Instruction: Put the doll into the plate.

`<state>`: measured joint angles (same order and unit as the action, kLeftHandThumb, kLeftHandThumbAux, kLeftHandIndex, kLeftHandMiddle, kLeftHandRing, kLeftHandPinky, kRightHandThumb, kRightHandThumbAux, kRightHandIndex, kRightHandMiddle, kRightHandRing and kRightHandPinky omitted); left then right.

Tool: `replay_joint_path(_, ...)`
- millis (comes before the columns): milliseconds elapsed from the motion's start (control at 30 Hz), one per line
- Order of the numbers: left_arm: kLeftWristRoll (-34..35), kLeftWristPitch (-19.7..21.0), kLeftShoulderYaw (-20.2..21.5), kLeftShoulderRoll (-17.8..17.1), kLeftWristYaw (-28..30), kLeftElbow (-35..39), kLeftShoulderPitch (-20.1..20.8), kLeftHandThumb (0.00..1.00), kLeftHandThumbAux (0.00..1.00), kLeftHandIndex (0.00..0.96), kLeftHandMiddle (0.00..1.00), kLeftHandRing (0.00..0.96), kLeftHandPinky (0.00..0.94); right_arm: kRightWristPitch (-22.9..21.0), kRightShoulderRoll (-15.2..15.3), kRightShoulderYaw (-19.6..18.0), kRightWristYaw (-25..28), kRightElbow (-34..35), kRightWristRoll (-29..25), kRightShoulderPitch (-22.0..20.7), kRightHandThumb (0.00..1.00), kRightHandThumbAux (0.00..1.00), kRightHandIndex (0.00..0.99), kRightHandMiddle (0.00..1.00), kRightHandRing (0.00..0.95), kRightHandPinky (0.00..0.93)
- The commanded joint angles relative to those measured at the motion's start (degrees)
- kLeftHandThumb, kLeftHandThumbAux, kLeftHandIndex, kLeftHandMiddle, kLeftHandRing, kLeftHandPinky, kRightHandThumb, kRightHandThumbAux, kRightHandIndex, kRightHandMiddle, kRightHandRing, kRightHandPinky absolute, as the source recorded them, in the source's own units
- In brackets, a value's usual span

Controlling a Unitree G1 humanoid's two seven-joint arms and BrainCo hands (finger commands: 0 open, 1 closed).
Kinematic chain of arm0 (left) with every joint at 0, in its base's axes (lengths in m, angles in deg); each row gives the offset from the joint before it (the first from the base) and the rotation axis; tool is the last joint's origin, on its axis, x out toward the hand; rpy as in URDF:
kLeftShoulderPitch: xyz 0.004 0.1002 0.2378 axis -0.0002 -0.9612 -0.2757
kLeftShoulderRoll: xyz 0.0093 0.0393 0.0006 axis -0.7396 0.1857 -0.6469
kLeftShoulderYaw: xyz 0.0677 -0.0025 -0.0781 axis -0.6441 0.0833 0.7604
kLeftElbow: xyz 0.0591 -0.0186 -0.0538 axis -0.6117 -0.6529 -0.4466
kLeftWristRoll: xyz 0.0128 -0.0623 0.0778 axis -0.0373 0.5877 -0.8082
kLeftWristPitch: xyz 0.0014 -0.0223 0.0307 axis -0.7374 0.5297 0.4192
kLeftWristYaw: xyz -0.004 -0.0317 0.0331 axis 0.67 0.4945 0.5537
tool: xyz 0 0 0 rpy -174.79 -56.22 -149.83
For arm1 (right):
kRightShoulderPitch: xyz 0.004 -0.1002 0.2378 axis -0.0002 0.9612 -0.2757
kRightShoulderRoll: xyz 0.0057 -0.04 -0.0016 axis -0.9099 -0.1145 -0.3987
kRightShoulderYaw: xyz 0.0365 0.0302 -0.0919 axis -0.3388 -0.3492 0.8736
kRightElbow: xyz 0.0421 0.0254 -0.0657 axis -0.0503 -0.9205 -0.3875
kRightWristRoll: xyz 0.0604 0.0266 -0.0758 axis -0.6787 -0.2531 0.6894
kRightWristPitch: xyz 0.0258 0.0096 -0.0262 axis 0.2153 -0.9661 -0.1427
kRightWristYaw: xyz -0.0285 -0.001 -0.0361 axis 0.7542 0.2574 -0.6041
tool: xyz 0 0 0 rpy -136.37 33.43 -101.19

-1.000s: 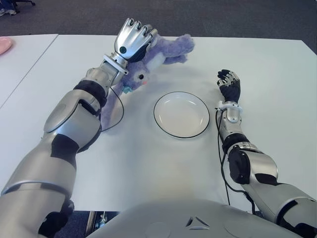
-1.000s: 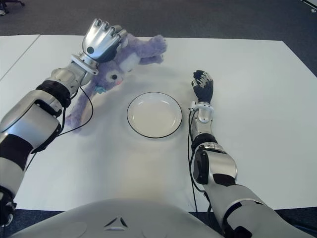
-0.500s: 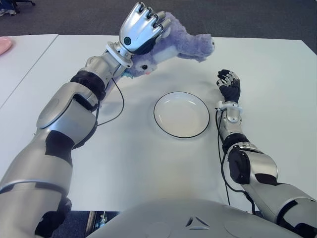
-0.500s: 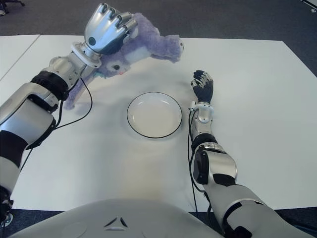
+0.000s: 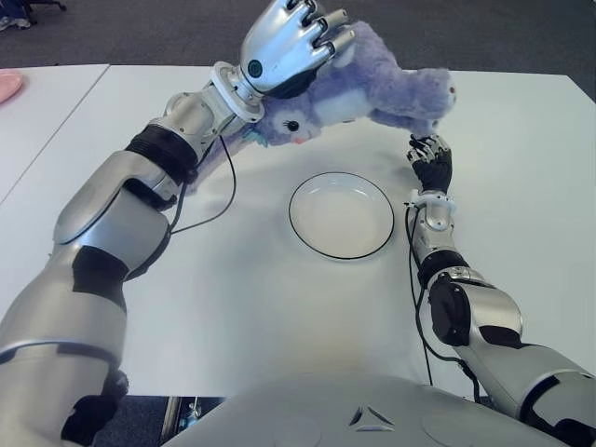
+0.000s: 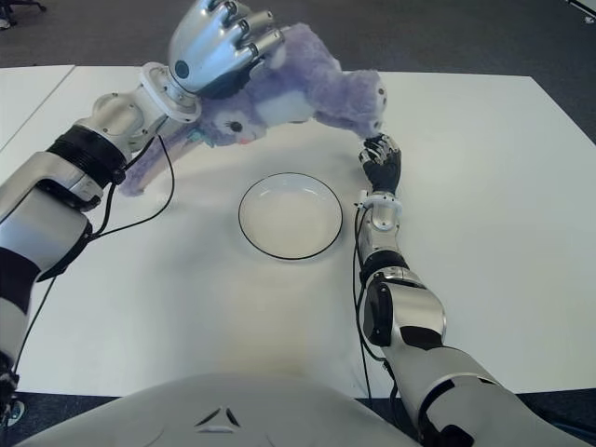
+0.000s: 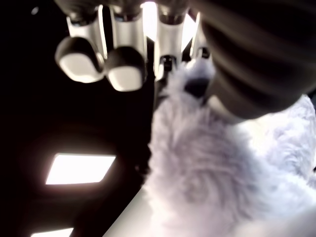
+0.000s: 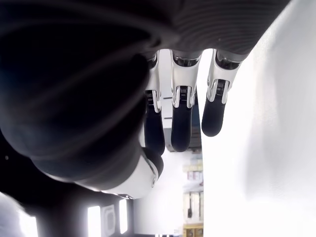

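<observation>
A purple plush doll [image 5: 372,88] hangs in the air above the table, behind the plate. My left hand [image 5: 289,42] is shut on its head end, and the body trails to the right. In the left wrist view the fingers [image 7: 123,69] curl over the doll's fur [image 7: 207,177]. A white plate [image 5: 341,214] with a dark rim lies on the white table [image 5: 261,307], with nothing in it. My right hand [image 5: 431,163] shows just right of the plate, fingers relaxed and holding nothing; the doll's trailing end is close above it.
A black cable [image 5: 219,200] loops from my left forearm over the table left of the plate. A pink object [image 5: 7,86] lies at the far left edge on a neighbouring table. Dark floor lies beyond the far table edge.
My left hand has lifted the doll off the table and carried it right, towards the plate and over my right hand. The right hand has stayed in place.
</observation>
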<state>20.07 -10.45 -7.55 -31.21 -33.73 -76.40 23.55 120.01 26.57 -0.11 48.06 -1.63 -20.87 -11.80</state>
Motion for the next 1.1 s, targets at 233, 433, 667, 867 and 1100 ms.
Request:
replay_joint_path(233,-2.6,-2.4,1.6,-5.3,7.7,16.5,-5.7,0.028,0.665,0.852,0.922,0.914,0.912,-6.4,-5.0,-0.7,-1.1,-8.4,-0.8,15.2,0.679,0.931,0.281,0.321,0.263,0.202)
replay_joint_path(433,-2.3,-4.6,1.8,-6.2,9.9,20.2,-6.2,0.020,0.664,0.851,0.920,0.912,0.908,-6.1,-4.9,-0.5,-0.9,-8.4,-0.7,15.1,0.658,0.934,0.284,0.317,0.263,0.227)
replay_joint_path(667,3.1,-10.4,3.2,-5.4,15.6,25.2,-8.8,0.034,0.669,0.847,0.916,0.906,0.898,-6.0,-5.1,-0.6,-1.6,-8.4,-0.8,15.1,0.653,0.938,0.336,0.330,0.282,0.241)
replay_joint_path(867,3.4,-12.6,4.4,-5.6,17.5,27.4,-10.4,0.071,0.676,0.842,0.911,0.899,0.891,-5.7,-5.2,0.2,-3.0,-8.4,0.1,15.5,0.665,0.931,0.366,0.337,0.288,0.221)
replay_joint_path(1100,3.7,-14.5,5.6,-5.9,18.3,29.5,-13.4,0.121,0.715,0.839,0.906,0.895,0.886,-5.5,-5.1,1.2,-3.7,-8.5,1.0,15.7,0.649,0.936,0.374,0.323,0.267,0.202)
